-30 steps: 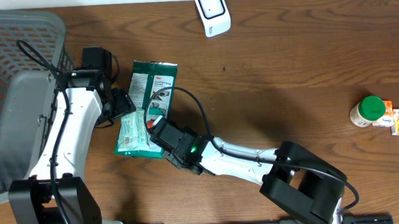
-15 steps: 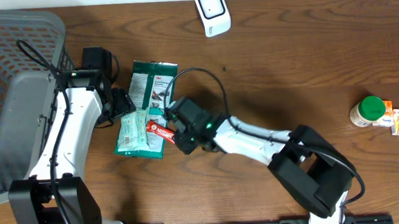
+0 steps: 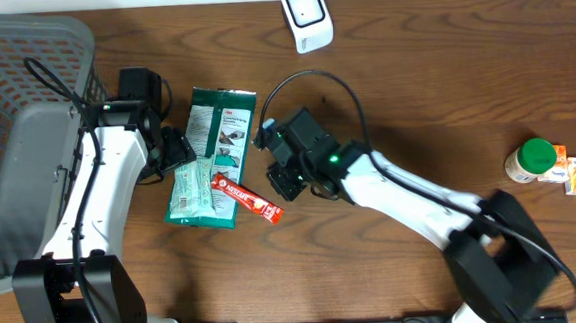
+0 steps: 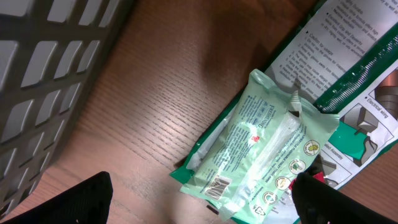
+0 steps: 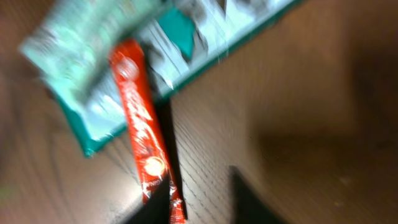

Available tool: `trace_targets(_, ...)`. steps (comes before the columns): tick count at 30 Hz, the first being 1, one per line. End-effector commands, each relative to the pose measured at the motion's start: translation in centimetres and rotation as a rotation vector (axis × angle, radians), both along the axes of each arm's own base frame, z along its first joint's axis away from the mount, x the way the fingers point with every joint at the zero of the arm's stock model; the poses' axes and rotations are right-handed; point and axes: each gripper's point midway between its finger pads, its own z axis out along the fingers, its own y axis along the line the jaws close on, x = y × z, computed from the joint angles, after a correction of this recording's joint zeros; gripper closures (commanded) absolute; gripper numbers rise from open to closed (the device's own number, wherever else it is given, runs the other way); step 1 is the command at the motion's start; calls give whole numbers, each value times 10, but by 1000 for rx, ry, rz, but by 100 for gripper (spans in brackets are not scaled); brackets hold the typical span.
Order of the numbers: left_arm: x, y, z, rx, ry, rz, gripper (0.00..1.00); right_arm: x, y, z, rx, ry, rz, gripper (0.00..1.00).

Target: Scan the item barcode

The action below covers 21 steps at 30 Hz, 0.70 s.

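The red sachet stick (image 3: 246, 198) lies flat left of centre in the overhead view. Its upper left end rests on a pale green pouch (image 3: 198, 192) and its lower right end lies on the bare desk (image 3: 414, 94). In the right wrist view the stick (image 5: 138, 124) runs down the left half of the frame, blurred, with its print unreadable.

The right tool (image 3: 284, 177) hangs just to the upper right of the stick. Its two dark fingers show apart at the bottom of the right wrist frame, with wood between them, and it grips nothing (image 5: 199, 199). The stick's lower end lies close by the left one.

The pale green pouch overlaps a larger dark green packet (image 3: 221, 126), which reaches toward the top of the frame. In the left wrist view the pouch (image 4: 261, 149) shows a small barcode at its lower left corner.

The left tool (image 3: 172, 154) sits at the pouch's left edge, spread wide and empty (image 4: 205, 193).

A grey basket (image 3: 21, 58) fills the upper left. A white scanner (image 3: 306, 17) stands at top centre, well apart from the stick. At far right are a green-capped bottle (image 3: 530, 160) and small orange boxes (image 3: 574, 174) beside it.
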Motion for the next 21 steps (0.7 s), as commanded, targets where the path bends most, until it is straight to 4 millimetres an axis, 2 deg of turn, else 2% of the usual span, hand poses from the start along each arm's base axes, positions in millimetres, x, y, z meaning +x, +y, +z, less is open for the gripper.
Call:
trace_targets(1,3,3,10,9,-30,3,7,2,1,11,-8,-55,34,54)
trace_targets(5,3,3,10,8,-29,3,7,-3,3,-6,-11,-2,59,59)
trace_targets(8,3,3,10,9,-30,3,7,-13,9,-21,-34,26,83,71)
trace_targets(12,3,3,10,9,-30,3,7,-26,17,-39,-150,-37,117,68)
trace_targets(21,3,3,10,8,-30,3,7,-40,26,-43,-334,-231,143,69)
